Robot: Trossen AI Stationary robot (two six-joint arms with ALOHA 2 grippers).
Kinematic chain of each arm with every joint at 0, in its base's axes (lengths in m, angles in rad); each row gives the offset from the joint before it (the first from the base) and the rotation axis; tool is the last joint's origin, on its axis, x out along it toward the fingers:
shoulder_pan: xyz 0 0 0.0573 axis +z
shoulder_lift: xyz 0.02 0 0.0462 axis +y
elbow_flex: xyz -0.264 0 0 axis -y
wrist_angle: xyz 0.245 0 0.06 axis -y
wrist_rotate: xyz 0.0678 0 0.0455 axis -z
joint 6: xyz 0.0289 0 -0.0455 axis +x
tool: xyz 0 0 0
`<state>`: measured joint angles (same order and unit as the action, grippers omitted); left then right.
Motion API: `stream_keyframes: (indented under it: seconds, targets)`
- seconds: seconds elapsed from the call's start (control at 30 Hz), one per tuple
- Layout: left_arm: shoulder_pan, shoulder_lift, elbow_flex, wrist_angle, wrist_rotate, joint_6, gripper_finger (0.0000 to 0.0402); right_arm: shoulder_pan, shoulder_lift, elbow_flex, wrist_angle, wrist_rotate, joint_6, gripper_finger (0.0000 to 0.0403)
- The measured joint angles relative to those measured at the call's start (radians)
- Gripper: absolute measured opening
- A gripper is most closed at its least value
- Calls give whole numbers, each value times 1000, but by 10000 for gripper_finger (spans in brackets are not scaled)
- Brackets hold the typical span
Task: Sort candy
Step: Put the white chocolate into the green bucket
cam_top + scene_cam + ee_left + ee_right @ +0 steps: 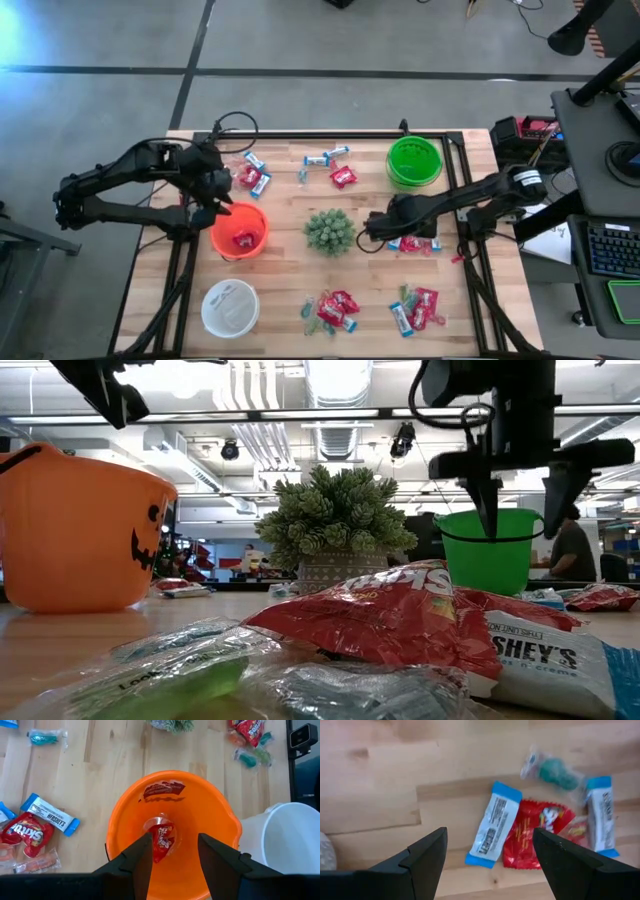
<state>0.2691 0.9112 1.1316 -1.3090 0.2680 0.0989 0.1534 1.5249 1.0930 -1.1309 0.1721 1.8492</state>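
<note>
Crinkled red and blue-and-white wrappers lie nearest us on the wooden table, with more candy scattered across the planks. Our right gripper hangs with its dark fingers spread wide and empty, above a blue-and-white bar and a red packet. Farther off, our left gripper hovers over the smooth orange bucket, fingers parted and holding nothing; a glossy red packet lies on the bucket's floor. Beyond stand a spiky plant and a green bowl.
</note>
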Motion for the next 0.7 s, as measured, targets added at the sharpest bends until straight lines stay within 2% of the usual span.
stream_keyframes:
  seconds: [0.2, 0.43, 0.7]
  targets:
    - [0, -2, 0, 0, 0, 53, 139, 0, 31, -39, 48, -34, 48, 286]
    - [0, -3, 0, 0, 0, 73, 139, 0, -8, -135, 197, -33, 111, 286]
    - [0, -10, 0, 0, 0, 73, 139, 1, -26, -174, 208, -42, 143, 286]
